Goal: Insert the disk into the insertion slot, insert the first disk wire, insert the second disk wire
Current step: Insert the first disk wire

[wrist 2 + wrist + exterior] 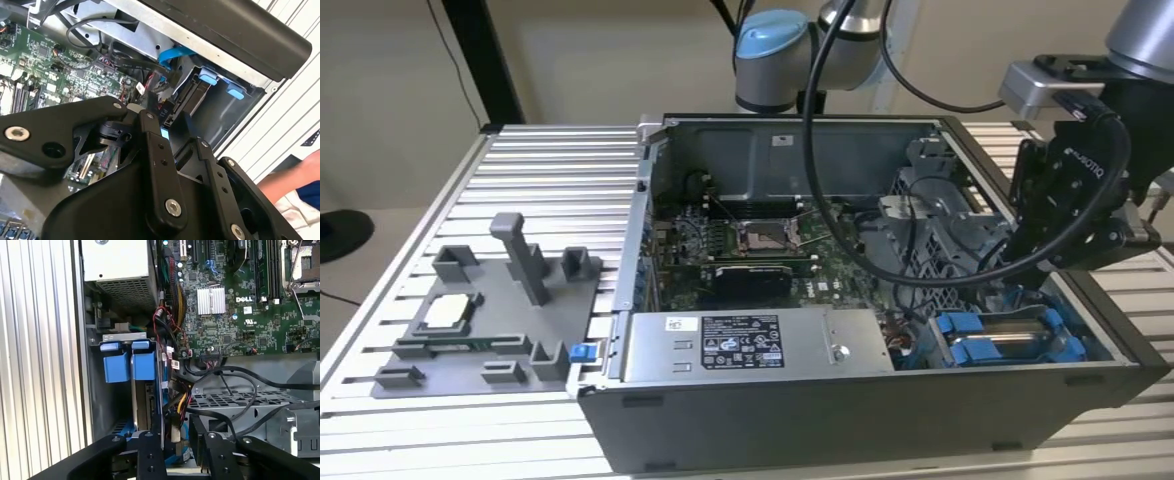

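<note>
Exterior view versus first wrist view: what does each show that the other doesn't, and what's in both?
Exterior view's extras: the grey fixture plate beside the computer case, and the arm's blue-capped joint behind it. First wrist view's extra: the finned silver heatsink on the motherboard. Shared: the disk in its blue frame, sitting in the insertion slot, the grey power supply box, and the motherboard.
</note>
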`<state>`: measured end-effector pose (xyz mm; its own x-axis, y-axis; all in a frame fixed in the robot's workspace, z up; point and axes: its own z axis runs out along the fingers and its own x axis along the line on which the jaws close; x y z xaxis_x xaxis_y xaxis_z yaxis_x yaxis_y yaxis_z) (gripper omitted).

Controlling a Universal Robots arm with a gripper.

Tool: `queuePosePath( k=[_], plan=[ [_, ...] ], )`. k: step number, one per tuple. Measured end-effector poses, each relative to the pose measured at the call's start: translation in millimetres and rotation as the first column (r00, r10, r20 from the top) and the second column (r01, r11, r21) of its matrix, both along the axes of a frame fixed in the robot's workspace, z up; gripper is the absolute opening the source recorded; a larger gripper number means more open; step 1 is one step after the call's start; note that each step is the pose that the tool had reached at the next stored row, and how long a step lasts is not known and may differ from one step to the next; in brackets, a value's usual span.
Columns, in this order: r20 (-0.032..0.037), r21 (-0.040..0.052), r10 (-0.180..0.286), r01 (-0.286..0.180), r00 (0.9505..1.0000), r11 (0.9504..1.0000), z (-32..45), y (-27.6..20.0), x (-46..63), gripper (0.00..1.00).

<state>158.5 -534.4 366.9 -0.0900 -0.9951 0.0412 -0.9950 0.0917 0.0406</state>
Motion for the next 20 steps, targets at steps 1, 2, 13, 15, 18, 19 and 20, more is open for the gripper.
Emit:
queuePosePath(
  k=[1, 2, 13, 15, 18, 19, 20],
  plan=[
    [0.0, 0.0, 0.0, 0.0, 1.0, 1.0, -0.2, 0.1, -0.1, 1.0],
    [0.0, -0.0001, 0.0, 0.0, 1.0, 1.0, -0.3, 0.2, -0.1, 1.0],
    [0.0, 0.0169, 0.0, 0.0, 1.0, 0.9999, -0.3, -4.6, -0.2, 0.0],
    [-0.0001, 0.0337, 0.0, 0.0, 1.0, 0.9994, -0.3, -10.2, -0.1, 0.0],
    [0.0, 0.0504, 0.0, 0.0, 1.0, 0.9987, -0.3, -20.4, -0.1, 0.0],
    [0.0, 0.0564, 0.0, 0.0, 1.0, 0.9984, -0.5, -23.7, -0.1, 0.0],
    [0.0, 0.064, 0.0, 0.0, 1.0, 0.998, -0.7, -26.7, -0.1, 0.0]
  ],
)
